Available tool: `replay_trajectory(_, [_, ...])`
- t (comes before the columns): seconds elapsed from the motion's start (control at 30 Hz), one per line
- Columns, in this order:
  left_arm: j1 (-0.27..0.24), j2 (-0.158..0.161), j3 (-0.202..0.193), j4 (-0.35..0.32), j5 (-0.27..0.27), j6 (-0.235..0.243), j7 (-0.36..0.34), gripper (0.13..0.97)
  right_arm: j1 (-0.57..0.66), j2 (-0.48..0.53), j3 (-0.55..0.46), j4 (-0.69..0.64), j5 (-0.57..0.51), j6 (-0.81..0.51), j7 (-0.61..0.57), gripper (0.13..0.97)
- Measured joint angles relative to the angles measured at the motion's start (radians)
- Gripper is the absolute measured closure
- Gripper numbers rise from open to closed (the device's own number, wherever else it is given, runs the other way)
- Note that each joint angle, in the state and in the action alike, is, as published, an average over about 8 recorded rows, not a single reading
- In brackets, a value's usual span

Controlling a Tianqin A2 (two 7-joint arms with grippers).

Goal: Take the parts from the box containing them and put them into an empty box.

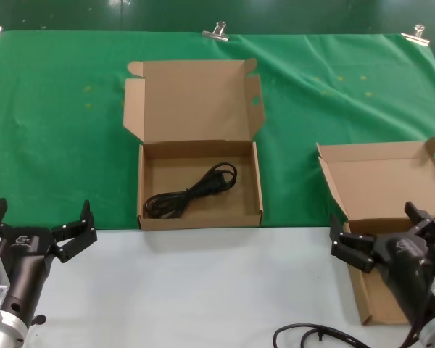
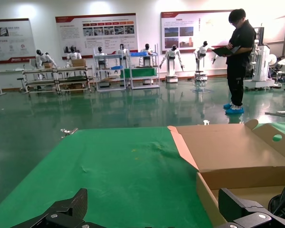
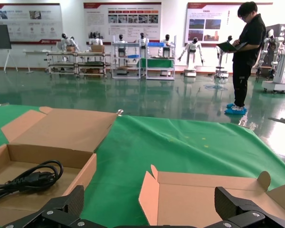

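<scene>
2 cardboard boxes (image 1: 200, 148) (image 1: 391, 217), 1 power cord (image 1: 192, 191), 2 robot hands (image 1: 43, 225) (image 1: 384, 235), 3 metal clips (image 1: 216, 31)

Even overhead light, bright; the green cloth (image 1: 58, 130) shows only faint shadow beside the open cardboard box (image 1: 199, 185). Behind the cloth in both wrist views, the polished floor (image 2: 133, 107) carries soft glare and reflections. Wall posters (image 2: 97, 33) beyond the floor are washed out, unreadable.

Left gripper (image 1: 42, 223) at lower left of the head view, fingers spread wide; right gripper (image 1: 386, 230) at lower right, fingers likewise parted, holding nothing.
</scene>
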Motion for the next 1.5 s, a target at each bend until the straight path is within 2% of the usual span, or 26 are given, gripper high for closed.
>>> replay_trajectory(1.5, [0.000, 0.000, 0.000, 0.000, 0.000, 0.000, 0.000, 0.132, 0.000, 0.000, 0.000, 0.000, 0.000, 0.000, 0.000, 0.129])
